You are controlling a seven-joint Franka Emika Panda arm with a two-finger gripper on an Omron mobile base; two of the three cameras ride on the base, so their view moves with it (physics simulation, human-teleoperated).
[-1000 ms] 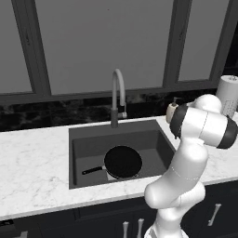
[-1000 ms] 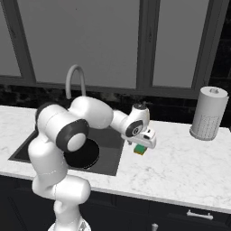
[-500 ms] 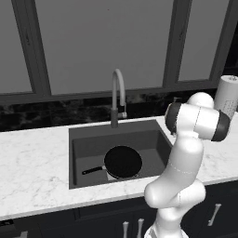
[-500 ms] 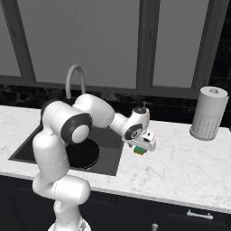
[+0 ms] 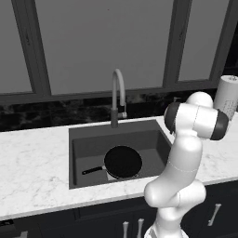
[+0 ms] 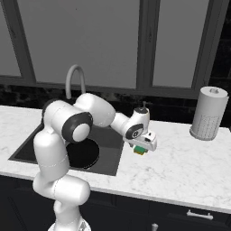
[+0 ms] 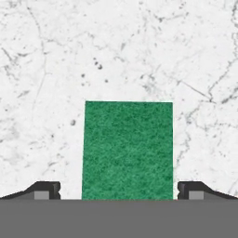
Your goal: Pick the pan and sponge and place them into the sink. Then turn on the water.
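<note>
The tool (image 6: 141, 149) has sunk lower over the sponge (image 7: 127, 149) (elbow swung left).

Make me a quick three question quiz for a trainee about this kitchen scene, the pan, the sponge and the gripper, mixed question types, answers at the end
1. True or false: the pan already lies in the sink.
2. Multiple choice: the sponge rests on A) the sink bottom, B) the marble counter, C) the pan.
3. Fill in: the gripper is ____, with one fingertip on either side of the sponge.

Key: 1 true. 2 B. 3 open.
</note>
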